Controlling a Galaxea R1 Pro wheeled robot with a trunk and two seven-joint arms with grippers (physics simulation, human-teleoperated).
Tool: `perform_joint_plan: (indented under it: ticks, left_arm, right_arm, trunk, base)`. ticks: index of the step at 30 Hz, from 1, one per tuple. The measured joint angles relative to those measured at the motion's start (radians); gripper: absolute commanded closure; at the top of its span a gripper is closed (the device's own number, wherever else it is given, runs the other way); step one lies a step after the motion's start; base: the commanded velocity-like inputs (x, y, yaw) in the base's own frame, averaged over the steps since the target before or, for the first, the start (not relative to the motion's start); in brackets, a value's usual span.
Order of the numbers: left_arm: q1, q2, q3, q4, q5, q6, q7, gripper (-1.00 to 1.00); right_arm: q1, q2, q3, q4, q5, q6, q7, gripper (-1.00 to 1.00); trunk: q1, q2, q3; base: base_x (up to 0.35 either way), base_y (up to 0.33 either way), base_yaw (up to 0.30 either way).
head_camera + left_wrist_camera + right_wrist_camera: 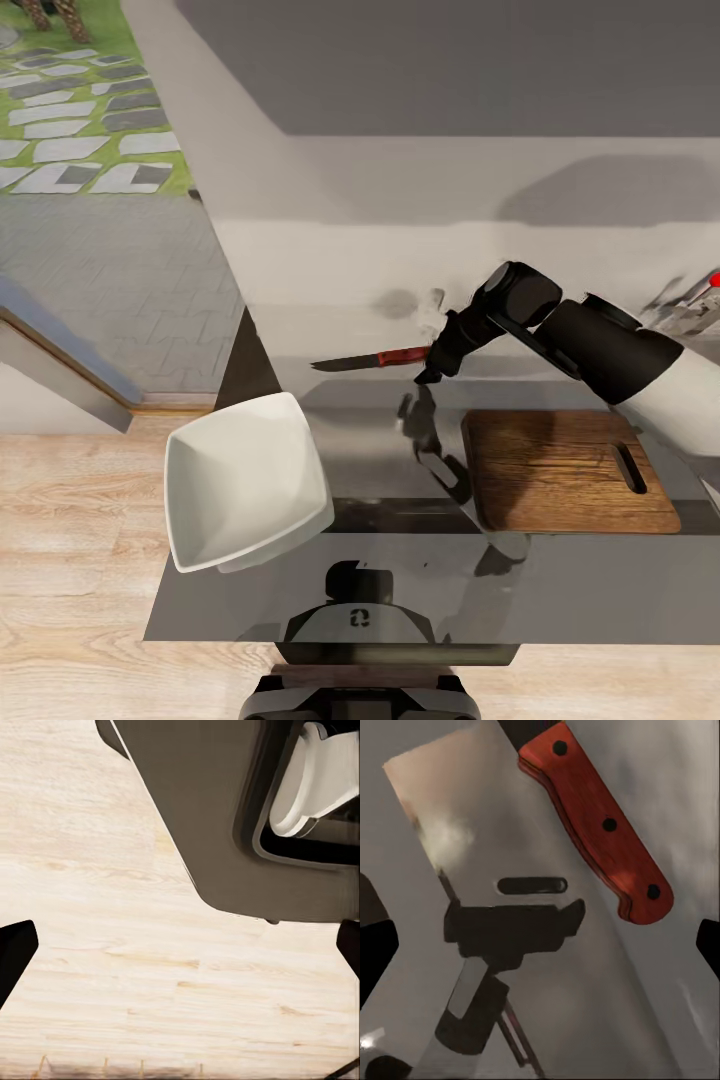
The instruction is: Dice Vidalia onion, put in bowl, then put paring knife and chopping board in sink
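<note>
A: What did the head view give that the wrist cameras did not?

B: The whole layout. The paring knife lay flat on the glossy grey countertop, beyond the chopping board's far left corner, its red handle toward the board and its dark blade pointing away from it. The right gripper hung at the butt of that handle, beyond the board's far edge. Whether it touched the handle could not be told from there.

A: And the right wrist view?

B: It settled that. The knife's red handle, with three dark rivets, lay on the reflective counter between the two dark fingertips, which stood wide apart at opposite edges of the picture, clear of the handle. So the right gripper was spread and gripped nothing. The arm's own dark reflection showed in the surface below.

A: The bowl?

B: The white squarish bowl sat well to the left of the board, at the countertop's left edge, one corner seeming to overhang it. Nothing lay inside it. The board's top was likewise bare, its slot handle at the end away from the bowl.

A: The sink?

B: Only a chrome tap with a red tip showed, beyond the board's right end at the picture's edge.

A: The left gripper?

B: In the left wrist view its fingertips stood far apart over pale wooden floor, beside the robot's dark base. It was spread wide and empty.
</note>
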State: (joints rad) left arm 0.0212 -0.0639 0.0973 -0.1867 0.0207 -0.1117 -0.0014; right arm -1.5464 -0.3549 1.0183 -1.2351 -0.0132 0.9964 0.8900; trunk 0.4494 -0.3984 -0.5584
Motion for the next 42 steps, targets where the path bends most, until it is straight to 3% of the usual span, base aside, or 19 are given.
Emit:
perform_joint_plan:
  ticks: [4,11,15,27,28,33,36,39,42]
  left_arm:
    - [0.005,-0.02,0.0,0.005,0.0,-0.001,0.0,-1.0]
    - [0.005,-0.026,0.0,0.006,0.0,-0.001,0.0,-1.0]
    - [0.005,-0.027,0.0,0.006,-0.001,-0.001,0.0,-1.0]
    - [0.005,-0.027,0.0,0.006,-0.001,-0.001,0.0,-1.0]
    - [0.005,-0.027,0.0,0.006,0.0,-0.001,0.0,-1.0]
    - [0.005,-0.027,0.0,0.006,0.0,-0.001,0.0,-1.0]
    - [0.005,-0.028,0.0,0.006,0.0,-0.001,0.0,-1.0]
    - [0.005,-0.028,0.0,0.006,0.0,-0.001,0.0,-1.0]
    - [0.005,-0.028,0.001,0.006,0.0,-0.001,0.0,-1.0]
  right_arm:
    - [0.001,-0.023,-0.016,0.0,0.009,-0.002,0.0,-1.0]
    - [0.001,-0.062,-0.051,0.0,0.05,0.0,-0.013,-1.0]
    - [0.002,-0.063,-0.073,0.0,0.069,0.0,-0.014,-1.0]
    - [0.001,-0.063,-0.141,-0.006,0.07,-0.001,-0.015,-1.0]
    - [0.001,-0.062,-0.182,-0.007,0.071,-0.002,-0.016,-1.0]
    - [0.001,-0.057,-0.183,-0.01,0.07,-0.003,-0.016,-1.0]
    - [0.001,-0.033,-0.183,-0.008,0.093,-0.001,-0.019,-1.0]
    - [0.001,0.011,-0.183,0.019,0.148,-0.001,-0.022,-1.0]
    - [0.001,0.107,-0.184,0.129,0.237,-0.001,-0.024,-1.0]
  trunk:
    - [0.0,0.0,0.0]
    - [0.0,0.0,0.0]
    - [0.0,0.0,0.0]
    - [0.0,0.0,0.0]
    - [0.0,0.0,0.0]
    - [0.0,0.0,0.0]
    - [0.0,0.0,0.0]
    - [0.0,0.0,0.0]
    - [0.0,0.0,0.0]
  base:
    - [0.0,0.0,0.0]
    - [0.0,0.0,0.0]
    - [0.0,0.0,-0.048]
    - [0.0,0.0,-0.053]
    - [0.0,0.0,-0.002]
    - [0.0,0.0,0.0]
    - [0.0,0.0,0.0]
    - [0.0,0.0,0.0]
    - [0.0,0.0,0.0]
